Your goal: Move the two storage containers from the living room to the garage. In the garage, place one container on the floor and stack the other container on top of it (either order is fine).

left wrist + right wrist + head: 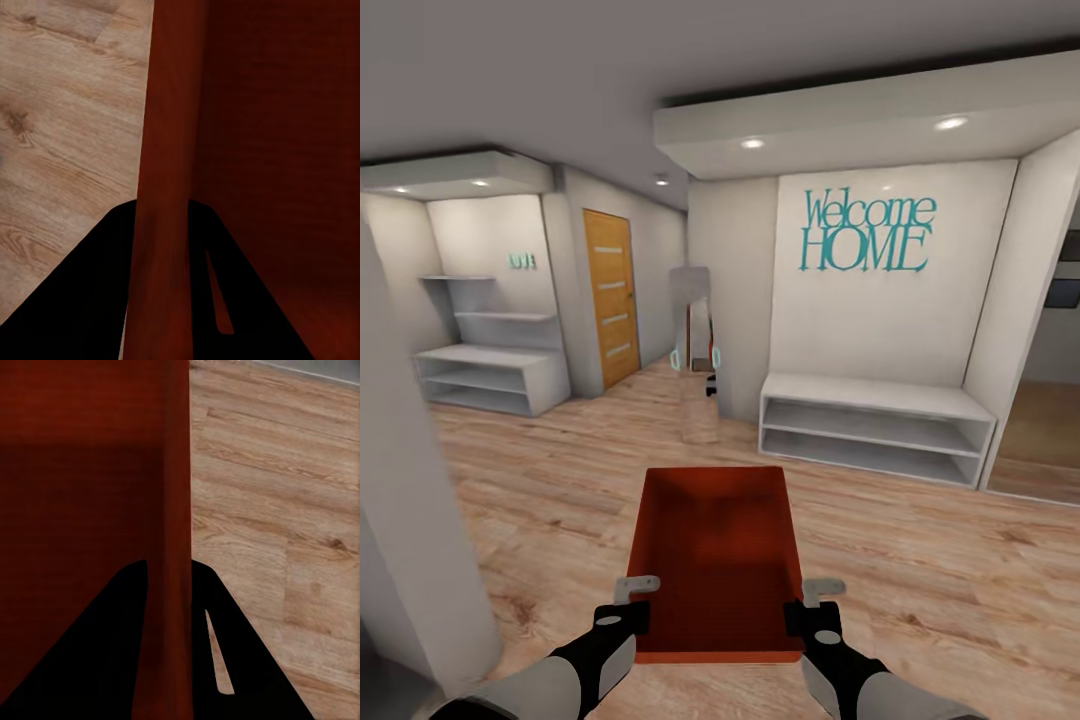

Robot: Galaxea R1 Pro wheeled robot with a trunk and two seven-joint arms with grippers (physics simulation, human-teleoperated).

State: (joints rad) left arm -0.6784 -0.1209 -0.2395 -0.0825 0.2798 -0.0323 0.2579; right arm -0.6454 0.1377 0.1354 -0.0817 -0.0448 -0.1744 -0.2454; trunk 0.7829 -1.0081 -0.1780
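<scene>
One orange-red storage container (715,560) hangs open-topped in front of me, carried above a light wood-plank floor (530,480). My left gripper (630,612) is shut on its left wall (166,150), one finger on each side. My right gripper (812,612) is shut the same way on its right wall (176,510). The second container is out of view. The garage and its concrete floor are out of view too.
A white low bench shelf (875,420) stands under the "Welcome HOME" wall (868,235). A white pillar (410,520) is close at my left. Farther off are a white shelf unit (490,375), an orange wooden door (610,295), a corridor (690,320) and an opening at the right (1050,420).
</scene>
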